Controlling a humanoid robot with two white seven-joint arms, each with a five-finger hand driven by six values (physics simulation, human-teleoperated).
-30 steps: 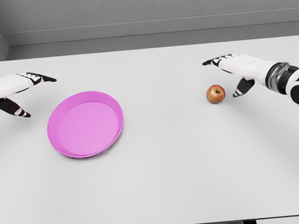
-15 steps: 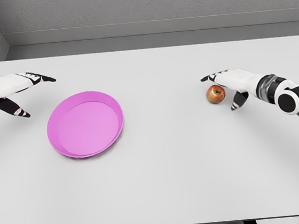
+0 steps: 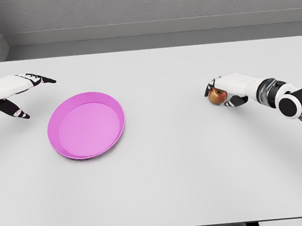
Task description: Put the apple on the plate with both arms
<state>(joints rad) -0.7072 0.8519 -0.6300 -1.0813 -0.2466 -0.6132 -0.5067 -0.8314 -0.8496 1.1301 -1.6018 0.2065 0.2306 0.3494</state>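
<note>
A small red-and-yellow apple [image 3: 216, 96] rests on the white table at the right. My right hand [image 3: 224, 92] reaches in from the right edge and its fingers curl over the apple's top and far side, with the thumb low at its right. A round pink plate [image 3: 86, 125] lies on the table at the left, with nothing on it. My left hand [image 3: 18, 94] hovers at the left edge, up and left of the plate, fingers stretched out and thumb hanging down, holding nothing.
The white table [image 3: 167, 180] spans nearly the whole view, its front edge near the bottom. A grey wall runs behind its far edge.
My right hand has come down and toward the apple, and its fingers have curled around it. The apple stays in place. The left hand has barely moved.
</note>
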